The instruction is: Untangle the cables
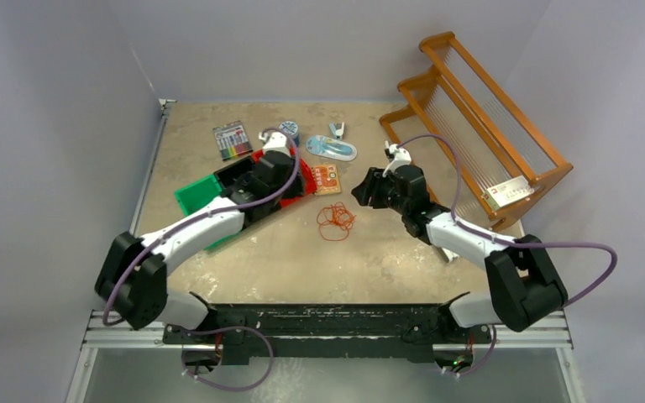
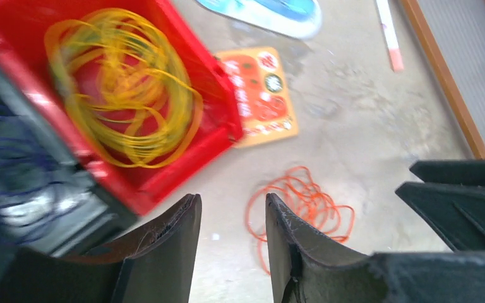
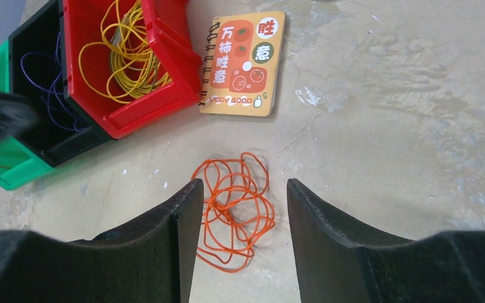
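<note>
Thin yellow wire loops [image 3: 123,63] seemingly binned, left gripper [image 2: 230,202] and right gripper [image 3: 243,186] gape empty; next, pinch the thin orange wire tangle [image 3: 233,211].

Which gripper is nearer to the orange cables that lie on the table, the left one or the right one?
Right. The right gripper hangs open to the right of the orange cables. The left gripper is farther away, by the corner of the red bin, with the cables ahead of it.

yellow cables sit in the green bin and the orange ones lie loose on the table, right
No: the yellow cables sit in the red bin, as the right wrist view shows. The orange cables do lie loose on the table.
</note>
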Action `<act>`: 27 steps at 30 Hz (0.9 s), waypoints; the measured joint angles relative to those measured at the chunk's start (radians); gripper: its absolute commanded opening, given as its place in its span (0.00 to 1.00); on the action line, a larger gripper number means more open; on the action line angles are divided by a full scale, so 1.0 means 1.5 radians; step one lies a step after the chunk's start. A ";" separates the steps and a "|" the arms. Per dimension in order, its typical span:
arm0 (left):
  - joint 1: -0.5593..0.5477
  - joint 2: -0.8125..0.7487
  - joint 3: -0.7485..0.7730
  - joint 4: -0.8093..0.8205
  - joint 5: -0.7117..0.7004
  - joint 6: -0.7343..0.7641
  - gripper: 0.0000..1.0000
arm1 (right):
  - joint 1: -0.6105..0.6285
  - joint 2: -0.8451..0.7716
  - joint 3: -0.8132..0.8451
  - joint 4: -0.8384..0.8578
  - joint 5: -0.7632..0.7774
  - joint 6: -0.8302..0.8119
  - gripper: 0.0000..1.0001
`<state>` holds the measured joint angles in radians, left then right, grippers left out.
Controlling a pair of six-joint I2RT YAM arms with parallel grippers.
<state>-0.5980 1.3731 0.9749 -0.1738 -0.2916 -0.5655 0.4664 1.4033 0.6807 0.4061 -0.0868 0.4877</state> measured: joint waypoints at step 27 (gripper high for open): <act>-0.087 0.257 0.039 0.179 0.064 -0.172 0.37 | -0.006 -0.019 -0.036 -0.020 -0.036 0.014 0.54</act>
<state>-0.7288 1.7580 1.0332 0.0952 -0.1951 -0.8242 0.4576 1.3743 0.6262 0.3759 -0.1402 0.5091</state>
